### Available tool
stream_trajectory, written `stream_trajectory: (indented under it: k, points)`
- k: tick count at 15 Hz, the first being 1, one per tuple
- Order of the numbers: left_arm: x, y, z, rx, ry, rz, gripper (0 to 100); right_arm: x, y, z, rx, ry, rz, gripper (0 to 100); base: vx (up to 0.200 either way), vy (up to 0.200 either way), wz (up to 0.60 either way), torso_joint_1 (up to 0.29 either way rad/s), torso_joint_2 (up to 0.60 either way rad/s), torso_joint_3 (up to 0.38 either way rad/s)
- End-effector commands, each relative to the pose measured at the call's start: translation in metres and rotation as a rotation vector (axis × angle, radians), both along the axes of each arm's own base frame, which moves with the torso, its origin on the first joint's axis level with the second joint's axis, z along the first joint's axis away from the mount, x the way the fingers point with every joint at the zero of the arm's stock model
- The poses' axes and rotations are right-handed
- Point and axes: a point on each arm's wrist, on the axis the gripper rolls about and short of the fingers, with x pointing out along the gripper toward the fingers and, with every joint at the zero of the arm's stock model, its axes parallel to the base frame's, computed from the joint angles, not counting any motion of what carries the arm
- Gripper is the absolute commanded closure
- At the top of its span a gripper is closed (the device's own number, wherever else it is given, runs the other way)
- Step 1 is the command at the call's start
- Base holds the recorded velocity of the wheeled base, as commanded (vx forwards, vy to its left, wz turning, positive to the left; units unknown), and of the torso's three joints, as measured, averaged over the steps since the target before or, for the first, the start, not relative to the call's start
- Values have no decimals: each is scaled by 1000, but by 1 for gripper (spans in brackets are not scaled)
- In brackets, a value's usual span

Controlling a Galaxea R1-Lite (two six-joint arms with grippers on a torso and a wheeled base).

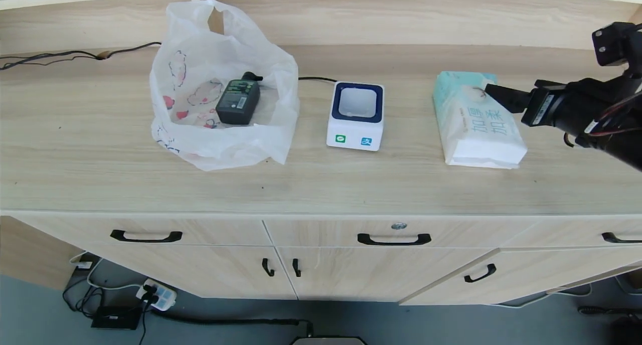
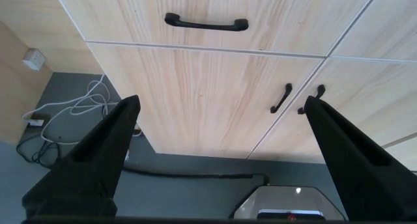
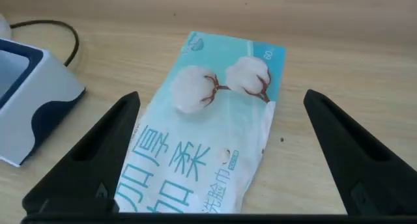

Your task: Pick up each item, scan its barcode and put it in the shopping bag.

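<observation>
A pale blue and white tissue pack point(image 1: 476, 119) lies flat on the wooden counter point(image 1: 321, 179) at the right. My right gripper point(image 1: 501, 97) hovers over its far end, open, with the fingers point(image 3: 98, 165) spread wider than the pack point(image 3: 215, 120) and holding nothing. A white and blue scanner box point(image 1: 356, 115) stands at the counter's middle. To the left is the white plastic shopping bag point(image 1: 220, 129), mouth open, with a dark bottle point(image 1: 238, 102) lying inside. My left gripper point(image 2: 221, 159) is open and low, facing the cabinet doors beneath the counter.
Black cables point(image 1: 75, 55) run along the counter's back edge, under a raised wooden ledge point(image 1: 351, 19). The scanner's cable point(image 3: 62, 28) trails behind it. Drawers and doors with black handles point(image 1: 393, 239) sit under the counter. A power strip point(image 1: 158, 294) lies on the floor.
</observation>
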Motion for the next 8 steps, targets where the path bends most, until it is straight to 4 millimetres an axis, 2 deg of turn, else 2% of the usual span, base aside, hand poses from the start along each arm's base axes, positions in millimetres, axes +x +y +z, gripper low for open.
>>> stream_trajectory:
  k: [1,4,5,8]
  points:
    - [0,0,0,-1,1,1,0,7,-12,29,-33,41,-87,0,0,0,0,0,0,0]
    - [0,0,0,-1,1,2,0,19,-13,43,-40,136,-115,0,0,0,0,0,0,0]
    - [0,0,0,-1,1,2,0,17,-10,50,-45,190,-129,0,0,0,0,0,0,0]
    - [0,0,0,-1,0,2,0,18,5,37,-57,352,-81,0,0,0,0,0,0,0]
